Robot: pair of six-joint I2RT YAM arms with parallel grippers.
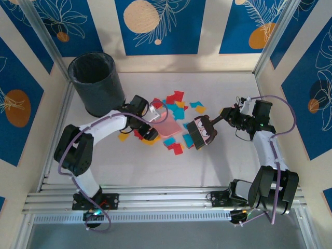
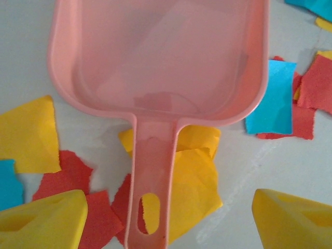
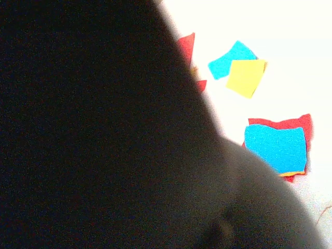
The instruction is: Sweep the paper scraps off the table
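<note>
The left fingers [image 2: 46,220] stand wide apart at the bottom corners of the left wrist view, 1 on each side of the handle [image 2: 152,171] of the pink dustpan [image 2: 161,57] and clear of it. The dustpan lies flat on the table [image 2: 259,171], its handle resting over yellow and red paper scraps [image 2: 194,176].

In the top view, right of centre, the right fingers [image 1: 226,115] are closed on the stem of a dark brush [image 1: 201,134], whose head sits low among the scraps. The scraps are scattered around the dustpan in the middle of that frame, with a black bin [image 1: 96,83] at the upper left.

The scraps look thin, limp and almost weightless, lying flat against the table. Pinching 1 at a time would likely fail, and quick strokes may make them flutter or slide. They are better pushed by the brush into the dustpan. The dustpan looks stiff and light, and its narrow handle is the place to hold it.
</note>
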